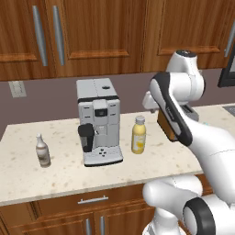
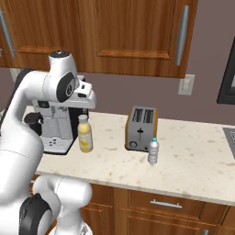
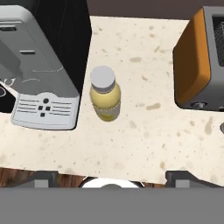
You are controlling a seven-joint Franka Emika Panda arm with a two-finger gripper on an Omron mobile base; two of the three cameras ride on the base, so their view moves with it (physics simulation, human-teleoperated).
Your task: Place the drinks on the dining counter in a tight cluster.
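Note:
The yellow juice bottle (image 1: pixel 138 135) (image 2: pixel 84 134) (image 3: pixel 105 94) with a white cap stands upright on a speckled counter (image 2: pixel 197 160) between the coffee machine and the toaster. Left of the coffee machine stands the slim brownish bottle (image 1: pixel 43 151). The clear blue-capped water bottle (image 2: pixel 153 151) is in front of the toaster's right corner. My gripper (image 3: pixel 113 179) hovers above the juice bottle and a little toward the counter's front edge, open, with nothing between its fingertips (image 3: pixel 43 177). The dining counter is out of view.
A grey coffee machine (image 1: pixel 98 121) (image 3: pixel 39 65) and a steel toaster with orange sides (image 2: pixel 141 128) (image 3: pixel 197 61) flank the juice bottle. Wooden wall cabinets (image 1: pixel 92 32) hang above the counter. A dark appliance (image 2: pixel 227 78) sits at the far right.

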